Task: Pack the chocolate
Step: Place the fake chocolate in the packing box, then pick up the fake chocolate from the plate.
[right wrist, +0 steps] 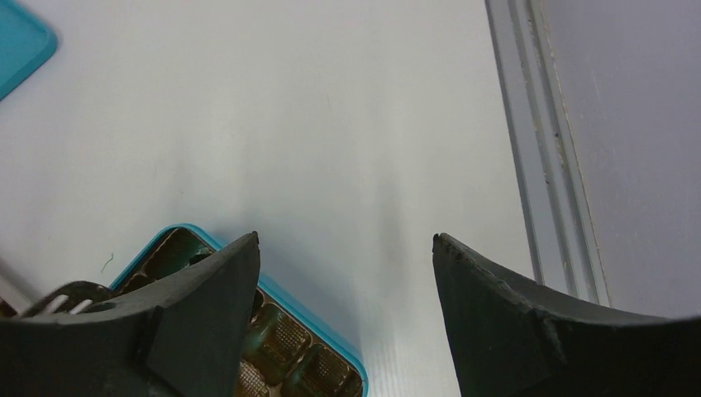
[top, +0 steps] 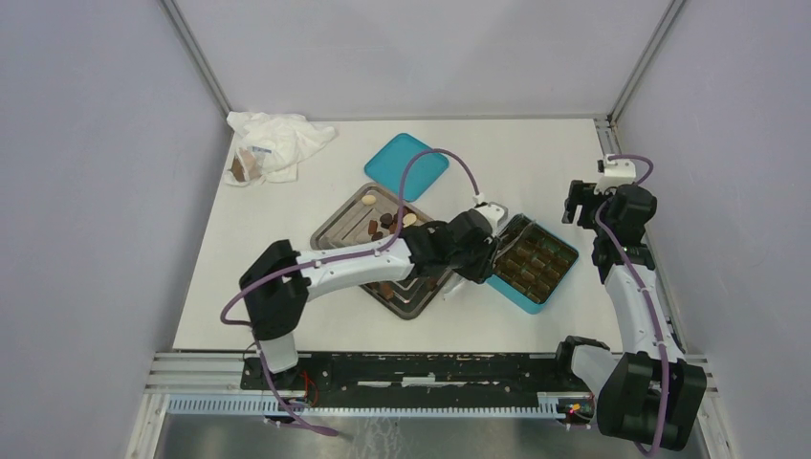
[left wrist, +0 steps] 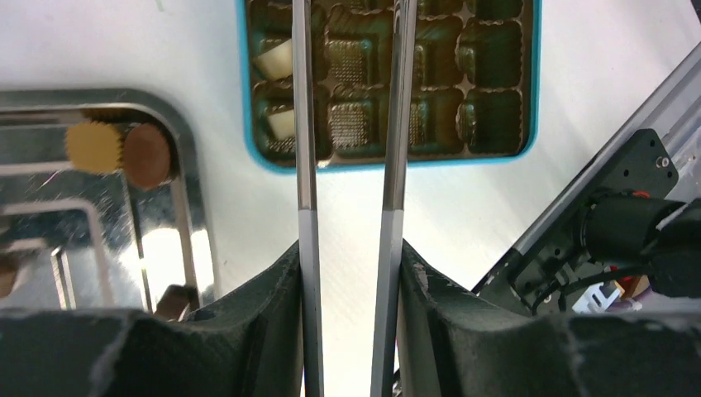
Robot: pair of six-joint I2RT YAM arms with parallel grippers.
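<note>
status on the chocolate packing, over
Left fingers parted over the teal box, tips out of frame, load unknown. Right fingers open, empty, near box corner. Cream chocolates boxed, more pieces on the tray. Nothing blocking the box.

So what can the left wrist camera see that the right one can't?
Only the left wrist camera shows the steel tray holding a tan disc and a brown disc, plus cream chocolates in the teal box. Only the right wrist camera shows the teal lid's corner and the metal rail. Both show that box and the white table.
</note>
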